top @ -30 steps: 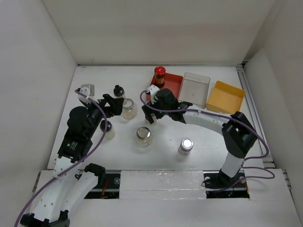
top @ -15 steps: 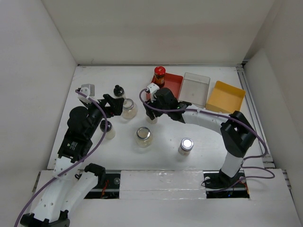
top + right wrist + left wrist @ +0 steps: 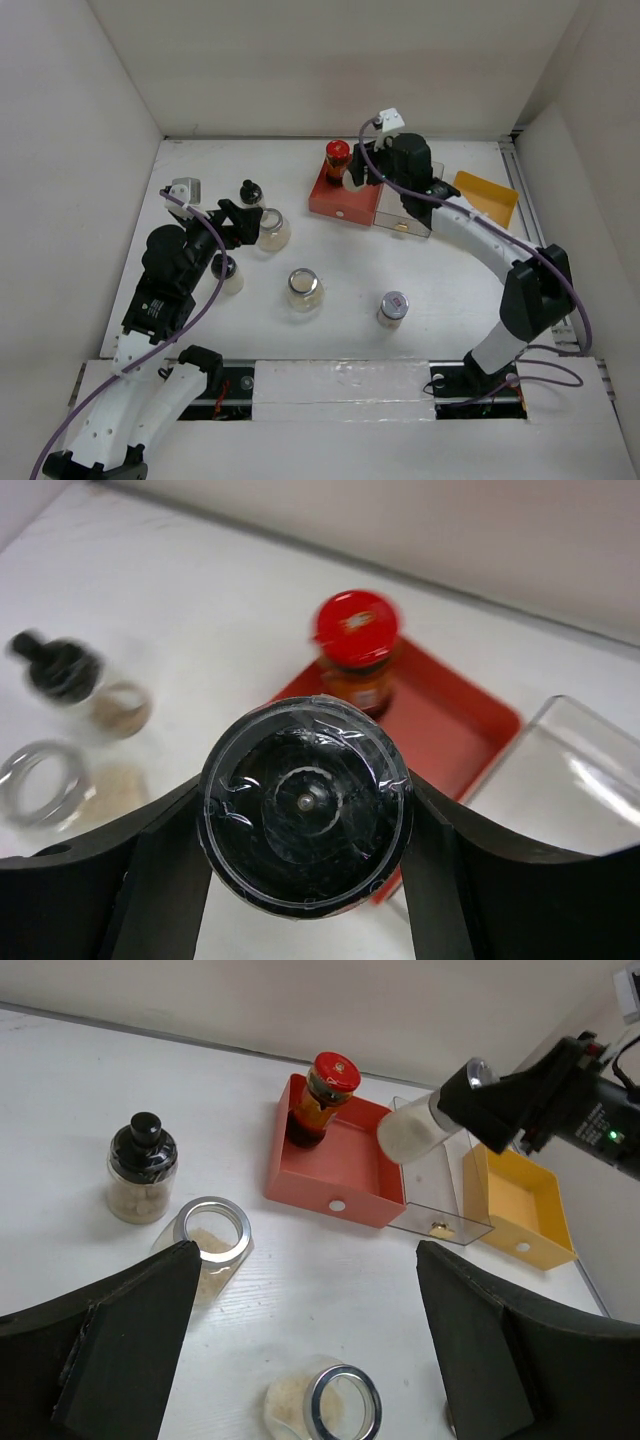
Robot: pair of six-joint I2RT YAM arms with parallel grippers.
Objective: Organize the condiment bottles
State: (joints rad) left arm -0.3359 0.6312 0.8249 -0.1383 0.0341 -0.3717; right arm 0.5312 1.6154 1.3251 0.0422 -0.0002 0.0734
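My right pincer [image 3: 305,815] grips a pale bottle [image 3: 412,1132] aloft over the red tray [image 3: 345,1178]; my left pincer [image 3: 305,1280] gapes wide above a glass jar [image 3: 212,1250] on the counter [image 3: 80,1070].

Red tray [image 3: 345,1175], clear tray [image 3: 440,1200], yellow tray [image 3: 520,1210]: side by side on table [image 3: 150,1070].
Red-capped bottle [image 3: 322,1100]: upright in red tray's far corner.
Pale bottle [image 3: 415,1130]: aloft, sideways, clamped by right gripper [image 3: 455,1105].
Black-capped jar [image 3: 142,1167], silver-rimmed jar [image 3: 210,1250], nearer jar [image 3: 325,1410]: on table.
Left gripper [image 3: 305,1255]: fingers wide apart.

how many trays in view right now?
3, side by side at the table's far side: red tray holding the red-capped bottle, clear tray beside it, yellow tray at the right end. None seems hidden.
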